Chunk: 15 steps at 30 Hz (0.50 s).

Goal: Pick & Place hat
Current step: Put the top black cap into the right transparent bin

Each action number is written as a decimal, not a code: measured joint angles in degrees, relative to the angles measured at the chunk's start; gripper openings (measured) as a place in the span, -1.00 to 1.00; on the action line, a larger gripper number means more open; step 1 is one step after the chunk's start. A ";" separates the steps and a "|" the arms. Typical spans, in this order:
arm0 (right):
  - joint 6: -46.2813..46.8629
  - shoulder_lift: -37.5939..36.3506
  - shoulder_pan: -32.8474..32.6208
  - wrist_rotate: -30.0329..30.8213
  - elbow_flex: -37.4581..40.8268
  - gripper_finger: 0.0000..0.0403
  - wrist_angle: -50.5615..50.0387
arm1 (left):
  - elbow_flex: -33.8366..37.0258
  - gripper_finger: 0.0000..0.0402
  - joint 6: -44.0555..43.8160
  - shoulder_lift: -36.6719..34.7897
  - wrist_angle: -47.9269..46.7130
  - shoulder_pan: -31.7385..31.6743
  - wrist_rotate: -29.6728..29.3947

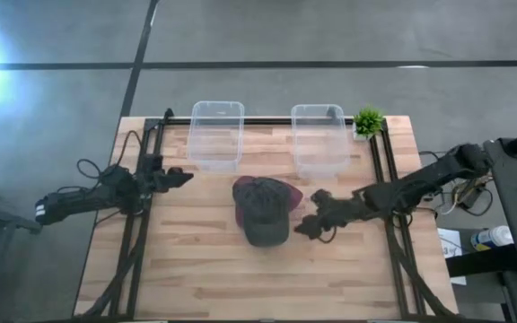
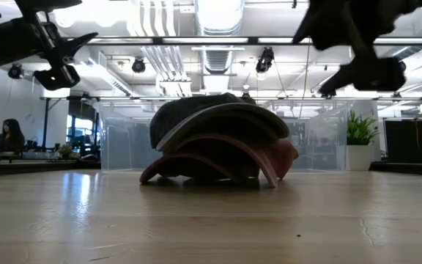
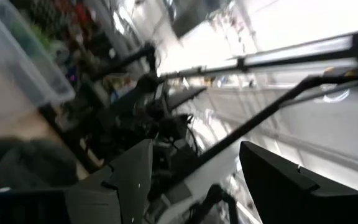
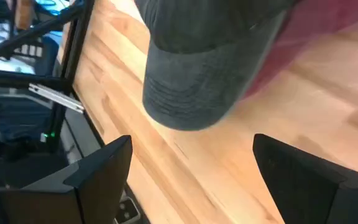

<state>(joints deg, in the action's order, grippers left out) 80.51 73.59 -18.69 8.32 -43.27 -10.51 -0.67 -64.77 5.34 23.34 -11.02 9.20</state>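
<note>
1. Wooden counter is carrying everything; black rails are running down its left and right sides.
2. Right arm is reaching in from the right edge, stretched low and angled toward the centre; right gripper is hovering just beside the hats' right side, not touching. Fingers are standing apart, nothing between them; in the right wrist view the grey brim is lying just ahead of them.
3. Left arm is reaching in across the left rail, forearm pointing toward centre; left gripper is sitting near the left bin, well apart from the hats. Fingers are spread, holding nothing.
4. Two clear plastic bins are standing at the far edge: left bin, right bin, side by side with a gap between.
5. Grey hat is lying mid-counter, stacked on a maroon hat that is peeking out on its right; in the low view both are resting on the wood in front of the bins.
6. Small green plant is sitting at the far right corner, just beside the right bin.
</note>
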 joint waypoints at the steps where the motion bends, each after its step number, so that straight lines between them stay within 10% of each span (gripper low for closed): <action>1: 0.40 1.59 -0.23 0.99 0.64 0.64 2.96 | -0.07 0.18 0.00 0.28 0.03 0.07 0.21; 15: 10.87 20.88 -0.45 11.20 19.13 0.64 59.02 | -0.17 0.18 -0.60 1.60 0.21 0.34 0.24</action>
<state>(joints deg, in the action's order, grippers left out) 91.38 94.47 -19.14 19.52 -24.14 48.51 -0.84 -65.37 6.94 23.55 -10.69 9.44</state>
